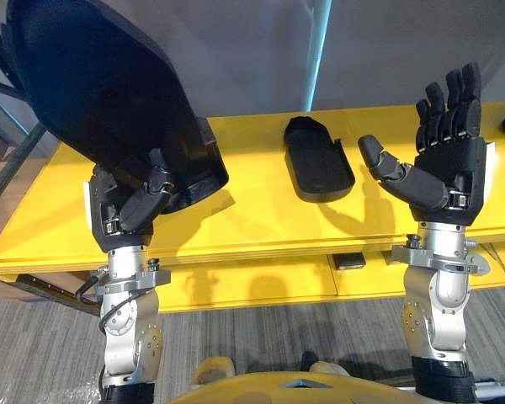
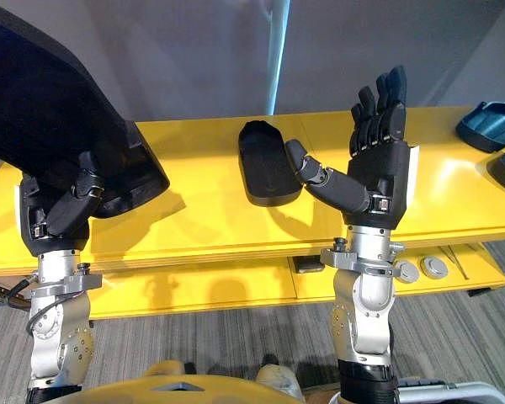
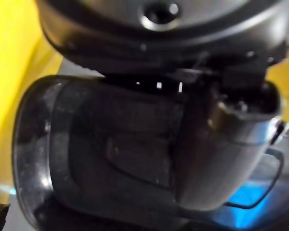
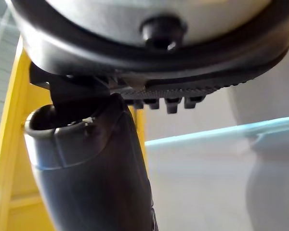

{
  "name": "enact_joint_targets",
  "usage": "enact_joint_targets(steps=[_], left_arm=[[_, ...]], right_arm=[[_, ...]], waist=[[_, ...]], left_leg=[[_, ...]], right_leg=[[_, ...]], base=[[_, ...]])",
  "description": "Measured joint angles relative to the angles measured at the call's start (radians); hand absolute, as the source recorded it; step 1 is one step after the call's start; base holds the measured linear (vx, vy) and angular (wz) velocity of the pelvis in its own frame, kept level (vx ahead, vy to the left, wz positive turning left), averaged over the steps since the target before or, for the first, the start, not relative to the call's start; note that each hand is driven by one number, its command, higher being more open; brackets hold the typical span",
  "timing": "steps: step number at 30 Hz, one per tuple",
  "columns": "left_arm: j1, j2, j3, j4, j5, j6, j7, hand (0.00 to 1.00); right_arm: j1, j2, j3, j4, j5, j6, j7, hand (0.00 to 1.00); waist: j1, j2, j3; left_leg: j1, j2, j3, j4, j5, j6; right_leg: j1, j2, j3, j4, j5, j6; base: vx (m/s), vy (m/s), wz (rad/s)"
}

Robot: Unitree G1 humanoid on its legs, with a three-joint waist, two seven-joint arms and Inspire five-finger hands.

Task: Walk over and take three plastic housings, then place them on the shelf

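Housing work at a yellow shelf (image 1: 261, 227): the left hand (image 1: 139, 206) pinches the lower edge of a black housing (image 1: 101, 93) under its curled thumb, tilted above the shelf's left end; the right hand (image 1: 450, 164) stands empty, fingers straight, thumb spread. A second housing (image 1: 318, 160) lies on the shelf between them. Thin, stiff, probably light and slick, these seem best gripped at the rim. The right eye view adds a bluish shell (image 2: 491, 124) far right.
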Motion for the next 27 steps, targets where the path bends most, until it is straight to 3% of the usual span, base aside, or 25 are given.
enact_joint_targets(steps=[2, 3, 4, 5, 6, 8, 9, 10, 14, 17, 21, 25, 27], left_arm=[[-0.001, 0.001, -0.004, 0.0, 0.03, 0.005, -0.002, 0.0], [-0.002, 0.002, -0.005, 0.0, 0.039, 0.01, -0.004, 0.0], [-0.003, 0.003, -0.006, 0.0, 0.045, 0.021, -0.01, 0.0], [-0.008, 0.005, -0.006, 0.001, 0.049, 0.033, -0.019, 0.0], [-0.007, 0.008, -0.006, 0.001, 0.049, 0.04, -0.024, 0.0], [-0.021, 0.032, -0.001, -0.005, 0.041, 0.064, -0.037, 0.0], [-0.023, 0.039, 0.0, -0.007, 0.032, 0.073, -0.039, 0.0], [-0.024, 0.047, 0.007, -0.015, 0.028, 0.098, -0.039, 0.0], [-0.031, 0.072, 0.015, -0.02, 0.03, 0.165, -0.038, 0.0], [-0.04, 0.071, 0.0, -0.022, 0.029, 0.19, -0.026, 0.0], [-0.073, 0.068, -0.058, -0.035, 0.021, 0.257, -0.026, 0.0], [-0.109, 0.07, -0.085, -0.031, -0.008, 0.373, -0.031, 0.0], [-0.144, 0.081, -0.087, -0.006, -0.02, 0.399, -0.018, 0.0]], right_arm=[[0.0, -0.001, -0.027, 0.0, 0.009, 0.0, -0.007, 1.0], [0.001, -0.002, -0.039, 0.0, 0.011, 0.0, -0.007, 1.0], [0.001, -0.015, -0.055, -0.001, 0.012, -0.001, -0.011, 1.0], [0.01, -0.02, -0.074, -0.002, 0.012, -0.003, -0.019, 1.0], [0.023, -0.014, -0.079, -0.003, 0.014, -0.003, -0.024, 1.0], [0.097, 0.026, -0.087, -0.028, 0.018, -0.007, -0.024, 1.0], [0.11, 0.044, -0.086, -0.028, 0.015, -0.006, -0.025, 1.0], [0.127, 0.08, -0.067, -0.028, 0.005, -0.002, -0.025, 1.0], [0.116, 0.094, -0.032, -0.038, -0.001, -0.002, -0.014, 1.0], [0.077, 0.057, -0.028, -0.038, -0.005, 0.003, -0.019, 1.0], [0.053, 0.019, -0.024, -0.038, -0.038, 0.062, -0.034, 1.0], [0.052, 0.018, -0.004, -0.036, -0.036, 0.089, -0.008, 1.0], [0.042, -0.001, 0.003, -0.036, -0.035, 0.089, 0.016, 1.0]], waist=[[-0.029, 0.004, 0.002], [-0.035, 0.007, 0.001], [-0.05, 0.021, 0.001], [-0.058, 0.037, -0.001], [-0.057, 0.033, -0.003], [-0.069, 0.02, -0.009], [-0.072, 0.011, -0.003], [-0.071, 0.001, 0.007], [-0.075, -0.035, 0.013], [-0.075, -0.028, 0.013], [-0.075, -0.024, 0.014], [-0.078, -0.024, 0.015], [-0.081, -0.026, 0.016]], left_leg=[[-0.03, 0.041, 0.075, 0.064, -0.023, 0.025], [-0.032, 0.055, 0.086, 0.067, -0.018, 0.02], [-0.025, 0.076, 0.111, 0.046, -0.008, 0.006], [-0.003, 0.072, 0.157, 0.021, 0.028, -0.038], [0.013, 0.044, 0.171, 0.002, 0.03, -0.034], [0.025, -0.038, 0.202, -0.028, 0.027, 0.004], [0.025, -0.048, 0.21, -0.027, 0.023, 0.012], [0.037, -0.051, 0.224, -0.027, 0.014, 0.022], [0.037, -0.027, 0.228, -0.021, 0.011, 0.01], [0.036, -0.006, 0.217, -0.023, 0.016, -0.006], [0.044, 0.005, 0.208, -0.063, 0.035, -0.02], [0.078, 0.004, 0.216, -0.092, 0.04, -0.02], [0.071, 0.004, 0.219, -0.091, 0.039, -0.02]], right_leg=[[-0.013, -0.036, 0.011, 0.018, -0.009, 0.013], [-0.019, -0.048, 0.015, 0.03, -0.015, 0.021], [-0.025, -0.066, 0.019, 0.046, -0.021, 0.044], [-0.025, -0.098, 0.035, 0.057, -0.02, 0.072], [-0.025, -0.121, 0.044, 0.055, -0.016, 0.077], [-0.024, -0.196, 0.064, 0.035, 0.007, 0.098], [-0.025, -0.207, 0.065, 0.035, 0.007, 0.097], [-0.022, -0.21, 0.064, 0.037, 0.01, 0.092], [-0.013, -0.187, 0.026, 0.032, 0.031, 0.108], [-0.008, -0.162, -0.014, 0.019, 0.04, 0.113], [-0.003, -0.143, -0.025, -0.003, 0.046, 0.107], [0.011, -0.141, -0.019, -0.004, 0.05, 0.103], [0.009, -0.14, -0.018, -0.016, 0.062, 0.098]], base=[[-0.09, 0.096, -0.04], [-0.11, 0.164, -0.13], [-0.07, 0.326, -0.17], [-0.04, 0.37, -0.24], [0.01, 0.413, -0.23], [0.02, 0.304, -0.11], [0.0, 0.228, -0.15], [0.01, 0.124, -0.2], [0.07, -0.004, -0.05], [0.09, -0.07, 0.03], [0.06, -0.049, 0.05], [0.0, -0.002, -0.08], [-0.05, 0.007, -0.08]])
